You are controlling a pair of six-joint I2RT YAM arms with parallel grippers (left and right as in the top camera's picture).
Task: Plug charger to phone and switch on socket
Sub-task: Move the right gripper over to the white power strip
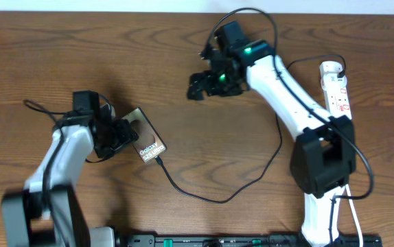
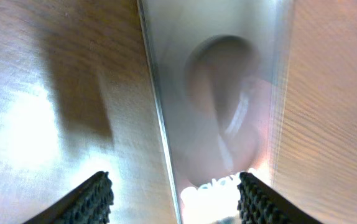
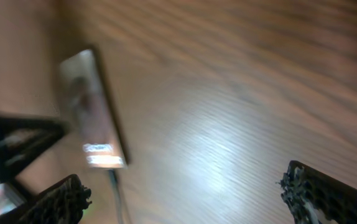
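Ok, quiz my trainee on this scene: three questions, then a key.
1. True or false: the right hand grips the phone.
2. Where does the socket lie? A) under the phone B) beside the right arm C) in the right hand
3. Fill in: the charger tip meets one short end of the ___.
Key: 1 false, that hand is open and empty; 2 B; 3 phone.
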